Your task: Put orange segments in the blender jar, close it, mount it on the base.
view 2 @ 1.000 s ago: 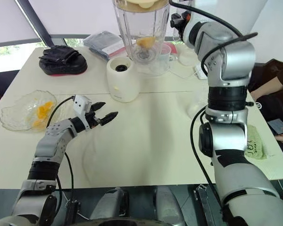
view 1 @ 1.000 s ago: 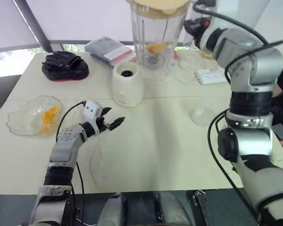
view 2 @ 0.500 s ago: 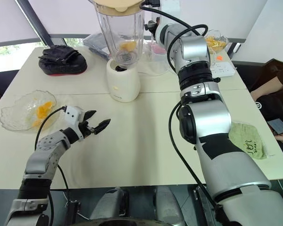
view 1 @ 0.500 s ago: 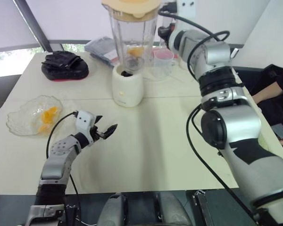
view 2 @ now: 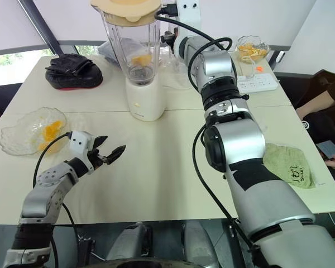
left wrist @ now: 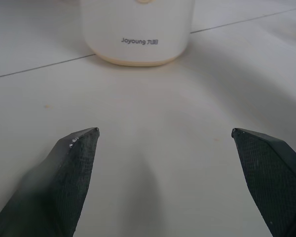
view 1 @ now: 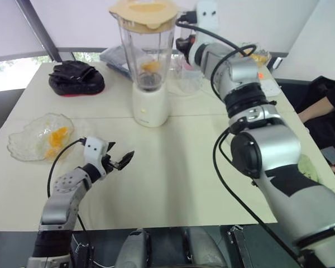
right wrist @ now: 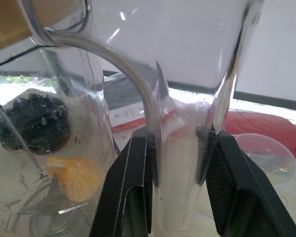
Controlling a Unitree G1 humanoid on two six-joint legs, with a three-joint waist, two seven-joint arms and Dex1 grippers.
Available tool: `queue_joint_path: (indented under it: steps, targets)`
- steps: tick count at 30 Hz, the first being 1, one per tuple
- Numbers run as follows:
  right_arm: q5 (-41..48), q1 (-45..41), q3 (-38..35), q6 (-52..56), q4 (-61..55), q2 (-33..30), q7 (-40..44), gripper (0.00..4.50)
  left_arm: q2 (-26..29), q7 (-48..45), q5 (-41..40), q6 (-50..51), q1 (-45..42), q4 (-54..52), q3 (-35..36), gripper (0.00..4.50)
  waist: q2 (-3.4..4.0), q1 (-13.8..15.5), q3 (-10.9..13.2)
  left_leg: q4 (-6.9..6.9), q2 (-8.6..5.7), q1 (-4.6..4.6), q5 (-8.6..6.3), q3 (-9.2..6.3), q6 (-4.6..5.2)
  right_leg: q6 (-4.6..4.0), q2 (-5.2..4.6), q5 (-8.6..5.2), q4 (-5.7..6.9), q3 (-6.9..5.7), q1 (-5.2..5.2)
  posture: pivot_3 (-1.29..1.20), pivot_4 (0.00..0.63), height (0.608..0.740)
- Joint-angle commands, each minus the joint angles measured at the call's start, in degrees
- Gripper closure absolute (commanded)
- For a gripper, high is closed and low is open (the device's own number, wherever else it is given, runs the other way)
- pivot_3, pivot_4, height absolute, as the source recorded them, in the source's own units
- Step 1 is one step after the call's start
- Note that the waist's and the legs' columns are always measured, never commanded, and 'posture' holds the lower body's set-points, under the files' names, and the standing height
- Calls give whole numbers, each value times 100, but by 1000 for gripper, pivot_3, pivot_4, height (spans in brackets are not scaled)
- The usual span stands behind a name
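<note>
Handle of the blender jar (right wrist: 182, 123) is clamped between the black fingers (right wrist: 133, 182) of the right gripper (right wrist: 180, 177), which is closed on it. The jar, capped by a pale yellow lid (view 1: 143, 11), is seen directly above the base (view 1: 151, 105) and appears seated on it, with an orange segment (right wrist: 75, 177) low inside near the blade. The left gripper (view 1: 121, 162) is held wide open and empty over the table (view 1: 178, 167), near a glass dish (view 1: 28, 139) of orange pieces. A second ago the jar was carried behind and to the right of the base; the left gripper has since drawn back
</note>
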Motion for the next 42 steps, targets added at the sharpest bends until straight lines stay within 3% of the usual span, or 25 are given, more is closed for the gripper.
queue_joint_path:
  steps: [1, 19, 42]
  targets:
    - [-8, -208, -90, -399, 77, -28, 39, 3623, 134, -228, -374, 111, 147, -595, 94, 17, 0, -3, 0, 0, 0, 0, 0, 0, 0, 0, 0, 0, 0, 0, 0, 0, 150, 740]
    - [-456, -507, 80, -1274, 1358, -73, 248, 3623, 167, 19, -496, 131, 566, -1017, 24, 17, 0, -34, 0, 2, 0, 4, 1, 0, -1, -1, 1, 0, 2, 0, 7, 0, 150, 740]
    - [-764, -390, 82, -1433, 1617, -68, -91, 3623, -46, 317, -321, -73, 512, -808, -215, 17, 3, 56, 0, 5, -2, 8, 1, -5, -1, -1, -3, 1, -2, -6, 19, 0, 150, 740]
